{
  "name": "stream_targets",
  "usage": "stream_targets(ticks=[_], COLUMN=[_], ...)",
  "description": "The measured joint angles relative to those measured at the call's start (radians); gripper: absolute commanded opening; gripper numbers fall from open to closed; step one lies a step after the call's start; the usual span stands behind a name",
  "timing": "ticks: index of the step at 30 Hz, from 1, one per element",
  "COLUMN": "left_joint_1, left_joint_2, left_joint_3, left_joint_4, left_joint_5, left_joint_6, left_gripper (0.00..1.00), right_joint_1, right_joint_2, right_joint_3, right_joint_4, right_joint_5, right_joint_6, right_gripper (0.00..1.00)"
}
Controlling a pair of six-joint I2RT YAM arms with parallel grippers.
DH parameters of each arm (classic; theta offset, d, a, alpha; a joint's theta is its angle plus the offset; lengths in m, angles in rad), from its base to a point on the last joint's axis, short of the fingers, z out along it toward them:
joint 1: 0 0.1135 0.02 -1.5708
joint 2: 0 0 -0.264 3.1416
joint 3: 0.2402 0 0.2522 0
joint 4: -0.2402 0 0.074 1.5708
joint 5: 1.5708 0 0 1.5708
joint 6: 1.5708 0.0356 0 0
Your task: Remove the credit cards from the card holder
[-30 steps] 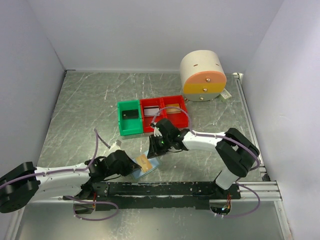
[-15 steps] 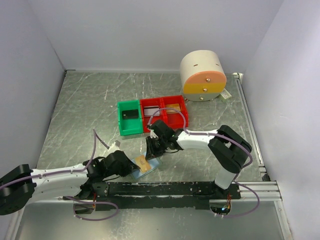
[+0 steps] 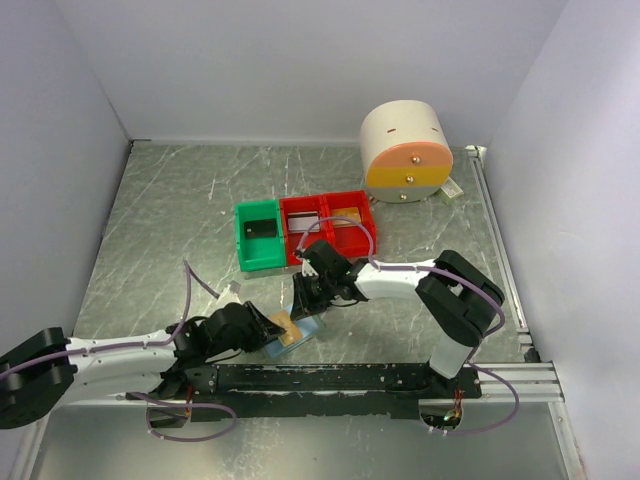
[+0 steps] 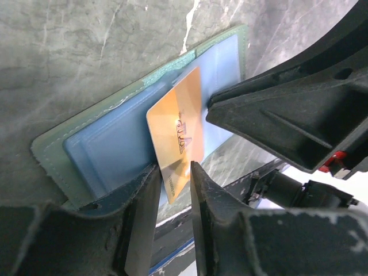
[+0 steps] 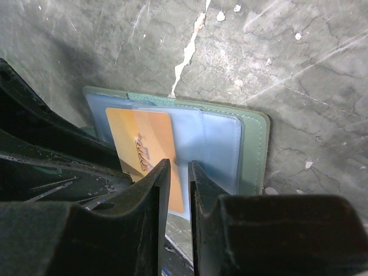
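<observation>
1. Counter (image 3: 180, 220): card holder (image 4: 115, 149) lies spread open at near edge, centre.
2. Orange credit card (image 4: 178, 135) partly out of pocket.
3. Left gripper (image 4: 173, 172): jaws parted around card corner. Right gripper (image 5: 178, 167): jaws slightly apart, empty, on holder.
4. Mid-extraction, I'd say. Next: clamp card, pull clear.

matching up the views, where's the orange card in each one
top external: orange card low, just left of centre
left wrist: orange card at centre, tilted
right wrist: orange card left of centre
shared landmark: the blue card holder it overlaps
</observation>
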Motion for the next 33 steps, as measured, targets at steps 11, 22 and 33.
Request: stream_targets(ticks=[11,22,33], left_joint_1=[-0.002,-0.003,-0.003], left_joint_2=[0.080,0.083,0.079], left_joint_3=[-0.035,-0.062,-0.025], left_joint_4=[0.171,0.213,0.181], left_joint_5=[-0.011,-0.047,-0.053], left_joint_6=[-0.040,-0.066,-0.044], left_gripper=[0.35,0.27,0.07], right_joint_1=[-0.004,-0.003,-0.003], right_joint_2=[0.000,0.000,-0.001], right_joint_3=[-0.029,-0.039,-0.038], right_joint_4=[0.057,0.074,0.069], right_joint_5=[-0.031,-0.048,-0.041], right_joint_6=[0.018,0.022,0.021], right_gripper=[0.20,0.19,0.20])
